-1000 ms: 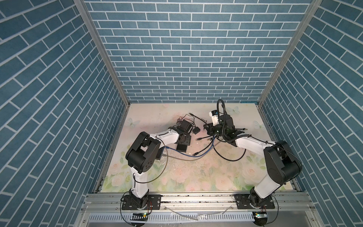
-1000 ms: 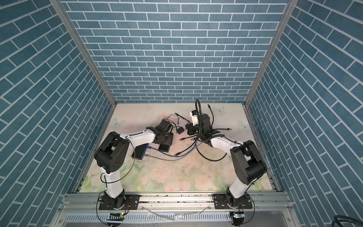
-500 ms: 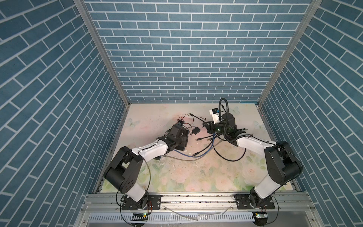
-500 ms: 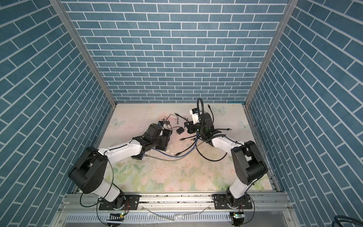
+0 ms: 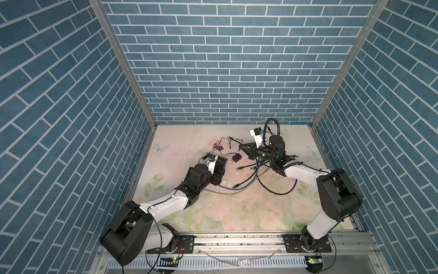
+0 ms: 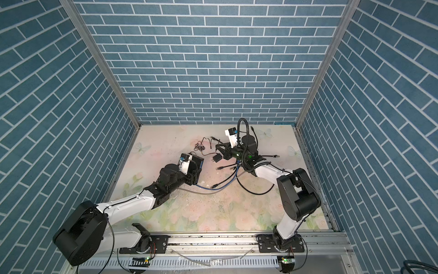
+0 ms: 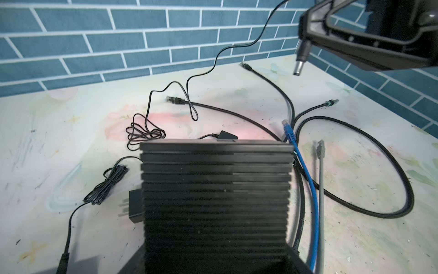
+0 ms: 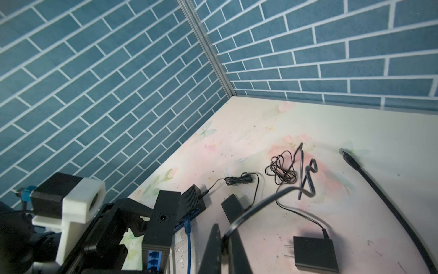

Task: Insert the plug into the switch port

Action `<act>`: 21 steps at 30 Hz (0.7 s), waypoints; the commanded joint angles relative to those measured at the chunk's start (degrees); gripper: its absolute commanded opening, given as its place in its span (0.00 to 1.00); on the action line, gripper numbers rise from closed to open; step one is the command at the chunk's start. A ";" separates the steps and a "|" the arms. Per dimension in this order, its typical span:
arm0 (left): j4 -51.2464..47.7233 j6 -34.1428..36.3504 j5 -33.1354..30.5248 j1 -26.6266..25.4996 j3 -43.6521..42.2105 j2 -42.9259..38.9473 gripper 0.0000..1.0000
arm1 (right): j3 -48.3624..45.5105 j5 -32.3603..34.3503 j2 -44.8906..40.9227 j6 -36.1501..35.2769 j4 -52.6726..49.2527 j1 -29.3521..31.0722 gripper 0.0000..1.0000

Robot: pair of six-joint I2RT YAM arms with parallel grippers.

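My left gripper is shut on the sides of a black ribbed switch, holding it off the mat left of centre in both top views. Its end face, with a round port, is turned toward the right arm. My right gripper is shut on a black barrel plug, whose metal tip sticks out past the fingers. The plug hangs above and to the right of the switch, apart from it. Its thin cord runs down in a tangle to a black adapter on the mat.
A second ribbed switch lies on the mat behind the held one, with a blue cable and a power cord plugged in. Its adapter lies beside it. Black, blue and grey network cables sprawl across the mat's middle.
The left arm's elbow has dropped and the arm has stretched out low, while the switch has been raised and tilted. The right gripper with the plug has edged slightly left.
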 commanded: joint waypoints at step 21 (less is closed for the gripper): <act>32.01 15.80 13.95 -0.05 -7.57 2.47 0.56 | -8.18 -0.10 -2.11 1.52 26.83 7.79 0.00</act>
